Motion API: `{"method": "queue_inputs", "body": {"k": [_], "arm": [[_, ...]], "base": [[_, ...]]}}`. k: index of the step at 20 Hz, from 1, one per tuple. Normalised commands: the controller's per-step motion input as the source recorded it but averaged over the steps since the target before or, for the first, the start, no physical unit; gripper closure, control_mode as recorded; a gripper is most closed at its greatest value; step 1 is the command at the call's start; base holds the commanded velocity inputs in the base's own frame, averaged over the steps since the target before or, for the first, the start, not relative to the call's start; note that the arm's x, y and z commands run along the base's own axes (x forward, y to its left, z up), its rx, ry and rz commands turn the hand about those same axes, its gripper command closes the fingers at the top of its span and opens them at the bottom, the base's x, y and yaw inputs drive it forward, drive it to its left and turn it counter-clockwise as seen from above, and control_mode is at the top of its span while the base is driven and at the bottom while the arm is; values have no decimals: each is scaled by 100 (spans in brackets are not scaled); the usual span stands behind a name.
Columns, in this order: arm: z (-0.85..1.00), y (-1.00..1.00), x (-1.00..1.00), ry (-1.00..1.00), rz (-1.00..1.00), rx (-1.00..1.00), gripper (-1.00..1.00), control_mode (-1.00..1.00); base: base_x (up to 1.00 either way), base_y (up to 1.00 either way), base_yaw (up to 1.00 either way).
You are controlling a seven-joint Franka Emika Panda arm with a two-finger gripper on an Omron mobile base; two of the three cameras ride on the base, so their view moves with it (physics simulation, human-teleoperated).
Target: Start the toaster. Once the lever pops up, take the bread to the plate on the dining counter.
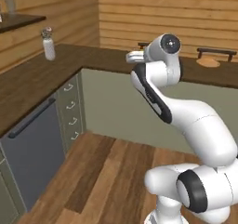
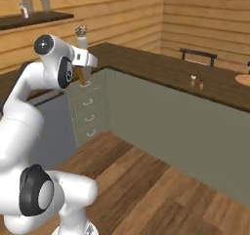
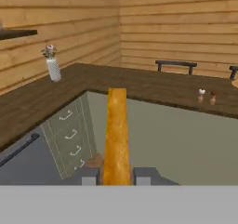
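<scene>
Bread (image 3: 115,135) in gripper (image 3: 116,176), vase (image 3: 52,66) beyond.

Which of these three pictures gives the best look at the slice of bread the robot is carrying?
The hand view: the bread stands edge-on, its orange-brown crust rising between the tips of the claw, which is shut on it. The right base view shows just a sliver under the hand. In the left base view the arm covers it.

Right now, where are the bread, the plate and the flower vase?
bread (image 3: 116,135), hand view, middle of its crust edge.
plate (image 1: 208,62), left base view, centre of its top face.
flower vase (image 1: 49,49), left base view, its white body.
</scene>
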Motion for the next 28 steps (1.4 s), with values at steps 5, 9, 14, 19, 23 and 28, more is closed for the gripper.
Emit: {"method": "queue_inputs", "body": {"k": [5, 9, 14, 19, 23, 28], "arm": [[0, 0, 0, 0, 0, 0, 100, 100], [0, 0, 0, 0, 0, 0, 100, 100], [0, 0, 0, 0, 0, 0, 100, 100], [0, 0, 0, 0, 0, 0, 100, 100], [0, 0, 0, 0, 0, 0, 100, 100], [0, 0, 0, 0, 0, 0, 100, 100]], "base": [[-16, -15, -73], [8, -15, -53], [35, -84, -48], [86, -100, -21], [100, -100, 14], [74, -100, 20]]}}
